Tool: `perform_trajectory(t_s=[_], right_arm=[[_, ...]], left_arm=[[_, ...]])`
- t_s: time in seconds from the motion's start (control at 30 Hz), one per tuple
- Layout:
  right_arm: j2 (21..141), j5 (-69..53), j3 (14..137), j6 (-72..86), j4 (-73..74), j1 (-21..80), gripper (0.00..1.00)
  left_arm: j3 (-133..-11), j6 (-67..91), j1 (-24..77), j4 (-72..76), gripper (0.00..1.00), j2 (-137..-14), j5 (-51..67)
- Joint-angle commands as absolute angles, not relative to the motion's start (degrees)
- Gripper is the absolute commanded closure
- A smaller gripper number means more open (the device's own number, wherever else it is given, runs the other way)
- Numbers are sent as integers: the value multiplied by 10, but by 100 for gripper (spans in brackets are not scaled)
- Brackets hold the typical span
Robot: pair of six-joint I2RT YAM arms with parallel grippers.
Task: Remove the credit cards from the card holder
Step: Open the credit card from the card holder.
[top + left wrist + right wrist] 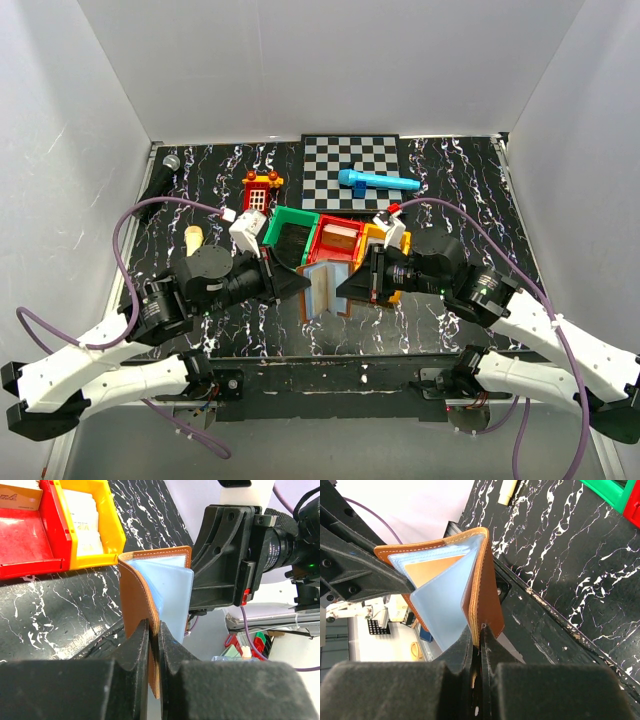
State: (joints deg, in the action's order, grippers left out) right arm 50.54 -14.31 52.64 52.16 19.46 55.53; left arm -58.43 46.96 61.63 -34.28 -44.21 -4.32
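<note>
The card holder (325, 285), a brown bifold wallet, hangs open like a book above the table's front middle, held between both arms. My left gripper (155, 640) is shut on the edge of one brown cover (137, 595), with the pale blue inner pockets (172, 595) fanned beside it. My right gripper (479, 640) is shut on the edge of the other cover (485, 600). One tan credit card (432, 570) shows inside a pocket, and I see no other cards. In the top view the left gripper (303, 284) and right gripper (345, 287) face each other across the wallet.
Just behind the wallet stand a green bin (290, 235), a red bin (335, 238) and an orange bin (372, 238). Farther back are a checkerboard (350, 170) with a blue toy (375, 181) on it, and a red toy house (260, 190). A small beige cylinder (245, 232) sits left of the bins.
</note>
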Motion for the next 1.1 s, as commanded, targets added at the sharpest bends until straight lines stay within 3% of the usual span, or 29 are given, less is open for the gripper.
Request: perform_trajectory(t_s=[0.0,0.13,0.27,0.4,0.73,0.8,1.07], right_arm=[[500,-160,526,528,142,555,99],[491,-145,530,521,163,552,99],[482,-140,526,517,178,544,63],[470,-143,515,521,164,541,47],[467,-138,519,519,166,538,29],[466,-135,520,519,167,538,20],[472,-136,525,517,166,538,18]], left_arm=[[-591,468,621,-316,100,-446,-25],[-594,472,621,-324,100,-443,-35],[-607,475,621,-351,100,-443,-58],[-610,477,621,-362,100,-444,-62],[-638,483,621,-392,100,-472,-69],[-649,483,621,-404,100,-481,-75],[-663,484,621,-417,100,-497,-75]])
